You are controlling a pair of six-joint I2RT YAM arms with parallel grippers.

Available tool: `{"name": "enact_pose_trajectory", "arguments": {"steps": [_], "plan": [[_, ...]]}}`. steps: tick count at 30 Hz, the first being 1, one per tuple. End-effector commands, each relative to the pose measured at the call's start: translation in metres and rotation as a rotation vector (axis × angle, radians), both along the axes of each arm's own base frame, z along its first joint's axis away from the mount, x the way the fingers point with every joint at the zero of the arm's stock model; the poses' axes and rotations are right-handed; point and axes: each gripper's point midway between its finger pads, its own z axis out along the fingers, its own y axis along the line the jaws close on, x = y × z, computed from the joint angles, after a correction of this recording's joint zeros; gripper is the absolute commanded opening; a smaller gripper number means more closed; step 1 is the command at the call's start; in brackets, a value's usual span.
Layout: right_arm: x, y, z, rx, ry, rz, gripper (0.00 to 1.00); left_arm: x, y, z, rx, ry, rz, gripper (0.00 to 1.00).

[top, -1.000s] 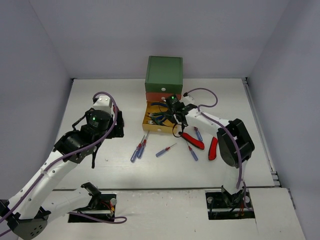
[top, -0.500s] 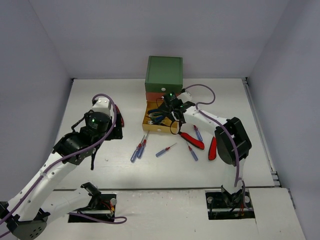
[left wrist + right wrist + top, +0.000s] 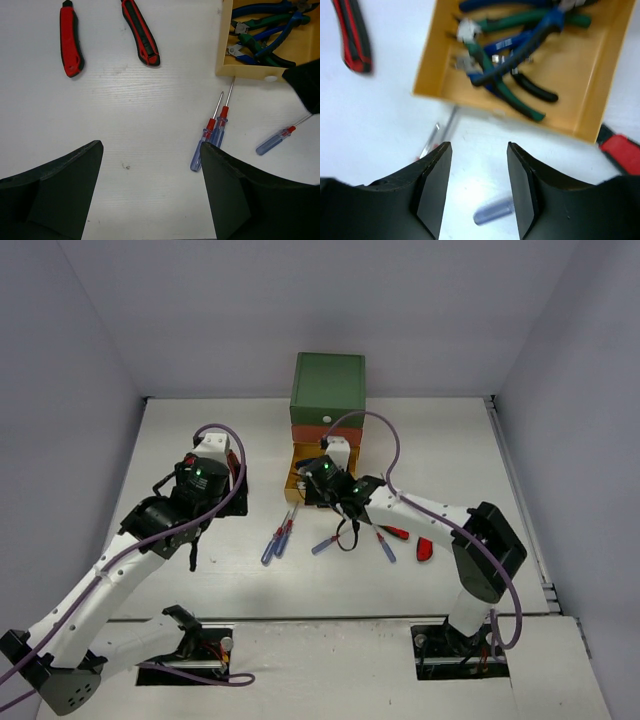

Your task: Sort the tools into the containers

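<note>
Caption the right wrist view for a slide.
Open right gripper poised by the yellow drawer holding blue- and green-handled pliers, a blue-handled screwdriver on the table beneath.

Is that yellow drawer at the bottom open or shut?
Open. The yellow drawer is pulled out, its top uncovered, with pliers lying visible inside.

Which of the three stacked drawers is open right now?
The yellow bottom drawer: it juts out toward the arms, with pliers lying inside. The green drawer on top and the orange-red drawer under it sit pushed in.
</note>
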Motion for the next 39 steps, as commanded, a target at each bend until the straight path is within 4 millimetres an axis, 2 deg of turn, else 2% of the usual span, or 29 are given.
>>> {"name": "enact_pose_trajectory", "arguments": {"steps": [1,7,10,15,23,28,31,33,39], "plan": [[-0.004,-0.001,-0.016,-0.045,-0.058,0.024,0.46,0.013,0.000,0.026,-0.017,-0.066,0.020,0.75],[0.007,0.000,-0.032,-0.077,-0.093,0.005,0.51,0.013,0.001,0.026,-0.024,-0.067,0.027,0.75],[0.019,0.002,-0.044,-0.116,-0.109,-0.004,0.52,0.011,0.002,0.023,-0.029,-0.060,0.030,0.75],[0.041,0.000,-0.052,-0.156,-0.132,-0.040,0.52,0.007,0.006,0.023,-0.033,-0.070,0.038,0.75],[0.084,-0.022,-0.034,-0.164,-0.218,-0.148,0.52,0.001,0.013,0.020,-0.033,-0.076,0.051,0.75],[0.108,-0.027,-0.027,-0.176,-0.256,-0.154,0.53,0.001,0.015,0.017,-0.030,-0.073,0.057,0.75],[0.122,-0.025,-0.024,-0.178,-0.273,-0.152,0.54,0.001,0.015,0.015,-0.031,-0.070,0.061,0.75],[0.128,-0.023,-0.030,-0.180,-0.272,-0.144,0.55,0.001,0.015,0.013,-0.029,-0.065,0.062,0.75],[0.139,-0.013,-0.035,-0.158,-0.309,-0.123,0.60,0.000,0.020,0.008,-0.015,-0.062,0.081,0.75]]}}
